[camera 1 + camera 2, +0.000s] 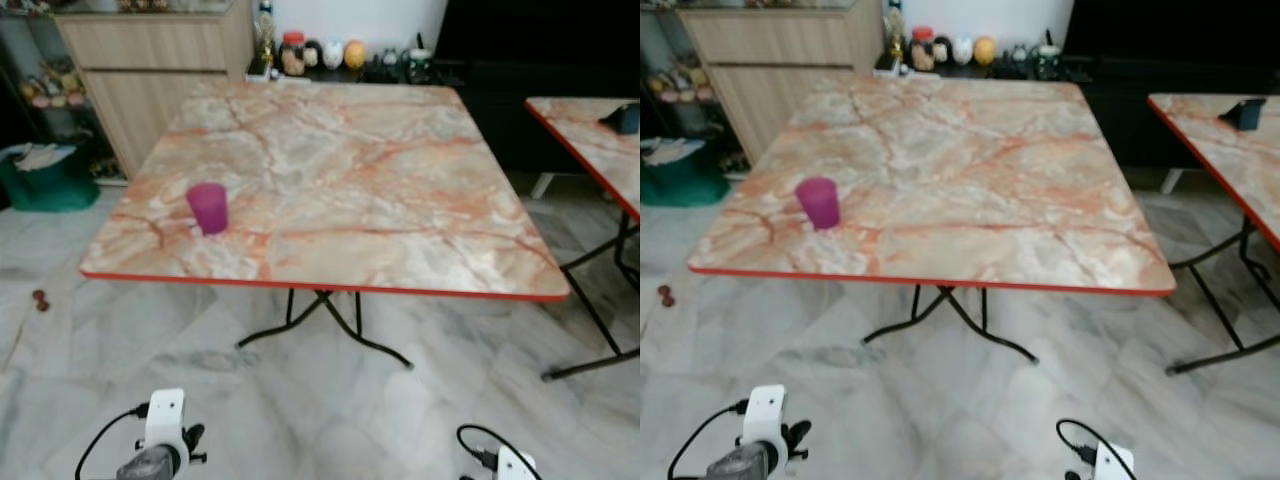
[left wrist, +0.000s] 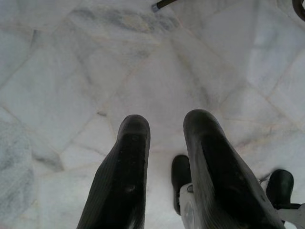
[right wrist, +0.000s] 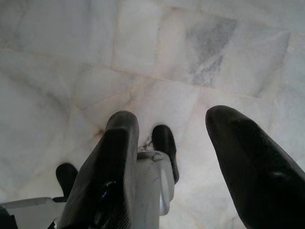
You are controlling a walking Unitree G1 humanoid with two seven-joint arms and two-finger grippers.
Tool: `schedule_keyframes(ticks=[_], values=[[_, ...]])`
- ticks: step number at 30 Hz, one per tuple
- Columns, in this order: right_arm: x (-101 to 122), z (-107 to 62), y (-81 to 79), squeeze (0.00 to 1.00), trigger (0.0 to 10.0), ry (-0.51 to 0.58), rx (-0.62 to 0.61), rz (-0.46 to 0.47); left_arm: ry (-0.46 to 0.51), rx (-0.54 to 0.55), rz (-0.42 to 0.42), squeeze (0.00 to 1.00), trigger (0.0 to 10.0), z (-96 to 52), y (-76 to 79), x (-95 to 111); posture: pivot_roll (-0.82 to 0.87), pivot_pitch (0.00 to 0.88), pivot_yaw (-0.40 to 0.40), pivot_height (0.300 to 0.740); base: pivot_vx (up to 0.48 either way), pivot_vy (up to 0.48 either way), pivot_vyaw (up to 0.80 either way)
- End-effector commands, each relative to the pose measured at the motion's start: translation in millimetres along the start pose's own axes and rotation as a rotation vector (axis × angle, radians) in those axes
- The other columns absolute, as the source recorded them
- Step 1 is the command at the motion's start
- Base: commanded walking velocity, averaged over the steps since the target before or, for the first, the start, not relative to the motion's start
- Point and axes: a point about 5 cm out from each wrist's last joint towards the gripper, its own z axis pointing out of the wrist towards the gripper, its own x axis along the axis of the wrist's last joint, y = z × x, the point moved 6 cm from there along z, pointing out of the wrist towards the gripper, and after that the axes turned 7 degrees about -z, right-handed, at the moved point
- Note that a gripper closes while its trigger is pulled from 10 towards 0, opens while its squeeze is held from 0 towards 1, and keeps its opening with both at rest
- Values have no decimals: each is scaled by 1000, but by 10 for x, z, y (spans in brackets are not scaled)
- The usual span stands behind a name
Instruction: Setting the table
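Both pairs of black fingers hang parted and empty over the marble floor point(image 2: 95, 71), left gripper point(image 2: 164, 131) and right gripper point(image 3: 171, 126) alike (arms moving), while the purple cup point(image 1: 208, 208) stands upright near the marble table's point(image 1: 400, 200) front-left edge.

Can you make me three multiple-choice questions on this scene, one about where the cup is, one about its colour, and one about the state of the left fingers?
1. Where on the marble-patterned table does the cup stand?
A. near the robot's left front corner
B. centre
C. far right corner

2. What colour is the cup?
A. green
B. magenta
C. white

3. The left gripper is:
A. shut on the cup
B. holding a plate
C. open, holding nothing

Answers: 1 A, it stands close to the red front edge on the left. 2 B, it is plainly magenta. 3 C, bare floor shows between its fingers.
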Motion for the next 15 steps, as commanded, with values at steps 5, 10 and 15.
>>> schedule_keyframes(ticks=[5, 10, 15], values=[[-8, -6, 66, 0, 10000, -2, -20, 16, -34, -4, 0, 0, 10000, -12, 31, -127, 72, 0, -8, 740, 0, 270, 0], [-8, -7, 72, 0, 10000, -2, -21, 13, -46, 2, -1, 0, 10000, -23, 12, -178, 72, 0, -9, 740, 0, 270, 0], [-8, -6, 71, 0, 10000, -2, -20, 13, -60, 11, -1, 0, 10000, -36, -23, -228, 72, 0, -9, 740, 0, 269, 0]])
